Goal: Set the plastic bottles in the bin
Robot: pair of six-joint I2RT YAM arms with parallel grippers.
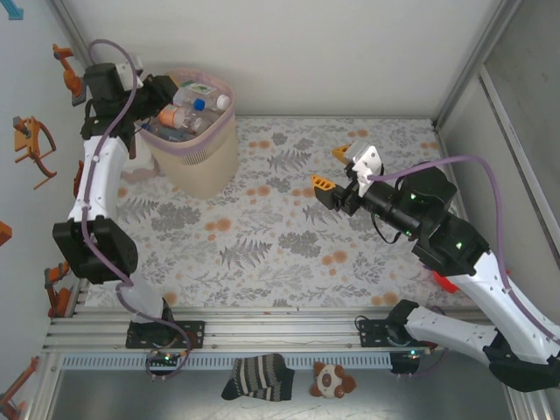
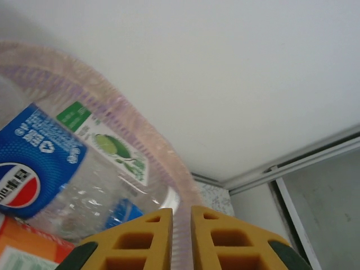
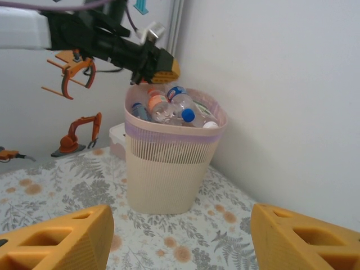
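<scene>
- As I look down from the top camera, the left gripper [image 1: 164, 90] hangs at the left rim of the bin [image 1: 206, 164], which stands in the far-left corner of the tabletop [image 1: 262, 249].
- On the left wrist camera its yellow fingers [image 2: 138, 239] are almost together with only a thin slit between them, and I see nothing in that slit.
- Just past those fingers I see the pink bag folded over the bin's rim.
- The plastic bottles [image 1: 188, 109] lie piled inside the bin up to about rim level. I can pick out blue and white caps.
- Up close, one has a blue Pepsi label [image 2: 36, 169], and a clear one beside it has a green lime label [image 2: 115, 152].
- The flowered tabletop in the middle is bare where I can see it.
- Further right, the right gripper [image 1: 332, 169] hovers above the tabletop, well apart from the bin and pointing towards it.
- Its fingers [image 3: 62, 242] are spread wide and hold nothing.
</scene>
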